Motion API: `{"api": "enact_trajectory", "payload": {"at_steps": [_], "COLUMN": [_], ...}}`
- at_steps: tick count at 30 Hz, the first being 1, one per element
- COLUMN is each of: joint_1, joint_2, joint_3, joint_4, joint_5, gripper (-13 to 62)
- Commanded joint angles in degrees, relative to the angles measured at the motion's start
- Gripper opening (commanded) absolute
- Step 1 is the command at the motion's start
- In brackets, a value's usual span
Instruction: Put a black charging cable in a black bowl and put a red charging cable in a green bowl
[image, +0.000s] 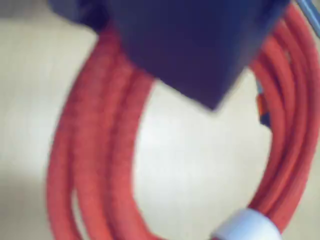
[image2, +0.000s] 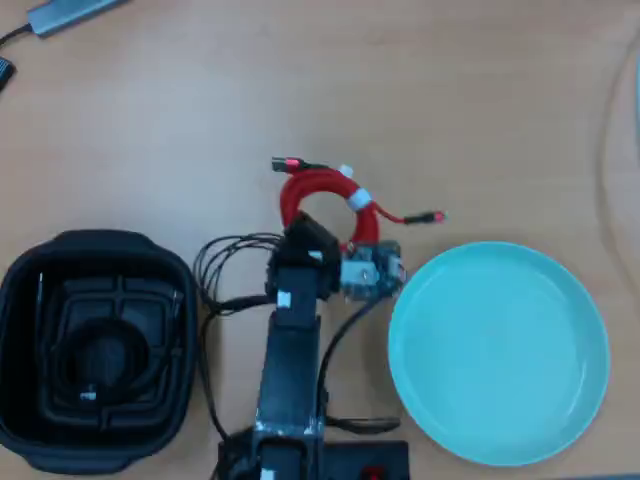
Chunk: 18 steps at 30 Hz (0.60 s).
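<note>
The red charging cable (image2: 322, 190) hangs coiled in my shut gripper above the wooden table, and its white tie (image2: 358, 198) sits on the right side of the coil. In the wrist view the red charging cable (image: 95, 150) fills the frame. One dark jaw of my gripper (image: 200, 75) overlaps its top strands and the other jaw is hidden. My gripper (image2: 308, 232) holds the coil's near edge. At the left, the black bowl (image2: 20, 300) appears to hold the black charging cable (image2: 100, 355), which is hard to separate from the ribbed floor. At the right the green bowl (image2: 500, 420) has nothing in it.
The arm's own thin black wires (image2: 225, 265) loop between the arm and the black bowl. The arm's base (image2: 330, 460) is at the bottom edge. A grey flat device (image2: 70, 10) lies at the top left corner. Bare wood stretches across the far half of the table.
</note>
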Motion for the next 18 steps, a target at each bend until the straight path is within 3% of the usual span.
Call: {"api": "enact_trajectory", "payload": {"at_steps": [1,8,18], "joint_1": [4.1,18.9,33.0], "joint_2": [5.4,10.9,10.5], "joint_3": [-2.0,4.0,2.7], "joint_4": [-0.6,-0.6,-2.4], "joint_5": [-1.0,-0.5,-2.1], "gripper": [-6.9,-6.9,-6.9]}}
